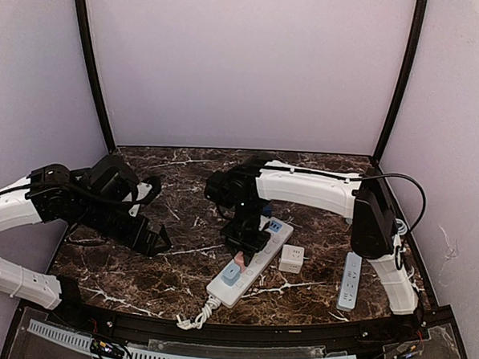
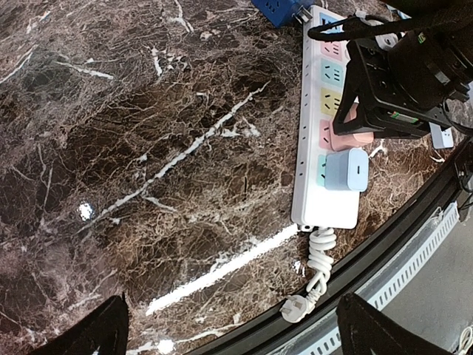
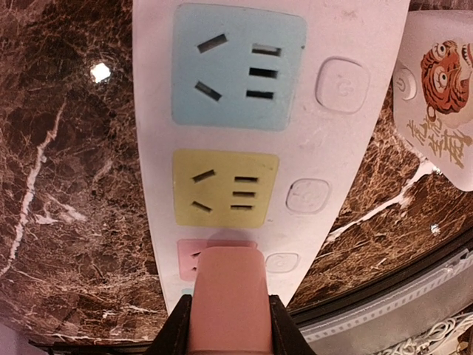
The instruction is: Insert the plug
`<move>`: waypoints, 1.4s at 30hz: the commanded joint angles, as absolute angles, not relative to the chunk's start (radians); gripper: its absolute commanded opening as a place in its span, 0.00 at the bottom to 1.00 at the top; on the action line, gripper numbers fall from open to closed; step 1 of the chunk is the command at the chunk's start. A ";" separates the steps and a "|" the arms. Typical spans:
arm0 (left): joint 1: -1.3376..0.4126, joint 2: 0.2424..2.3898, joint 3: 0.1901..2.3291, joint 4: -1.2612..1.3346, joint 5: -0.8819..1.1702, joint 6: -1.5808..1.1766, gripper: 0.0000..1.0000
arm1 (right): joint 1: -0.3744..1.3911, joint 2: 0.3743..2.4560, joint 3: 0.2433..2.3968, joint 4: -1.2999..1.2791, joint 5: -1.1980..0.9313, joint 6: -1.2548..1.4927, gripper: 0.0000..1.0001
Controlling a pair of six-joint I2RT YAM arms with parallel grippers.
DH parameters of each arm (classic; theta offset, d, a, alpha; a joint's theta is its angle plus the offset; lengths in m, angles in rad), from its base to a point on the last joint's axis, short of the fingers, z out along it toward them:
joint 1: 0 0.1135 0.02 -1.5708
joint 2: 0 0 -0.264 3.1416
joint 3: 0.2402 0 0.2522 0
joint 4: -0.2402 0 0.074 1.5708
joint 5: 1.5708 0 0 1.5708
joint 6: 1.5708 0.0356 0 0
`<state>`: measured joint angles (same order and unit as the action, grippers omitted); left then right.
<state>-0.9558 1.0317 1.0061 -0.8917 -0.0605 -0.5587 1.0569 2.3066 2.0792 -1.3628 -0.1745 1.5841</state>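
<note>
My right gripper (image 3: 230, 325) is shut on a pink plug (image 3: 230, 296), its black fingers (image 3: 174, 333) pressing both sides. The plug's front end is over the pink socket (image 3: 191, 259) of the white power strip (image 3: 340, 148), and its prongs are hidden. In the top view the right gripper (image 1: 247, 236) stands over the middle of the strip (image 1: 261, 261). The left wrist view shows the pink plug (image 2: 347, 137) against the strip (image 2: 310, 148). My left gripper (image 2: 236, 333) is open and empty, hovering over bare table left of the strip (image 1: 160, 244).
A light blue adapter (image 2: 346, 168) sits in the strip's nearest socket. The yellow socket (image 3: 225, 188) and blue socket (image 3: 238, 66) are free. A blue plug (image 2: 277, 9) lies at the far end. A white cube adapter (image 1: 291, 259) and a small white strip (image 1: 351, 280) lie to the right. The coiled cord (image 2: 319, 255) reaches the table's front edge.
</note>
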 commanded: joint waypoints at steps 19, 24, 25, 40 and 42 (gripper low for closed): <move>-0.951 0.983 0.958 -0.915 -0.039 -0.545 0.99 | 1.131 2.322 1.859 -1.226 -0.090 1.601 0.00; -0.951 0.970 0.953 -0.927 -0.040 -0.549 0.99 | 1.138 2.333 1.818 -1.188 -0.102 1.600 0.00; -0.952 0.969 0.953 -0.930 -0.040 -0.549 0.99 | 1.140 2.333 1.810 -1.182 -0.107 1.601 0.00; -0.951 0.941 0.943 -0.943 -0.047 -0.568 0.99 | 1.142 2.324 1.689 -1.072 -0.106 1.595 0.00; -0.951 0.939 0.943 -0.946 -0.049 -0.570 0.99 | 1.145 2.327 1.684 -1.065 -0.094 1.593 0.00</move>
<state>-0.9558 0.9573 0.9630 -0.9009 -0.0429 -0.5610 1.0988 2.1674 1.7920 -1.1114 -0.0967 1.6108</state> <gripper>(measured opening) 0.987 0.264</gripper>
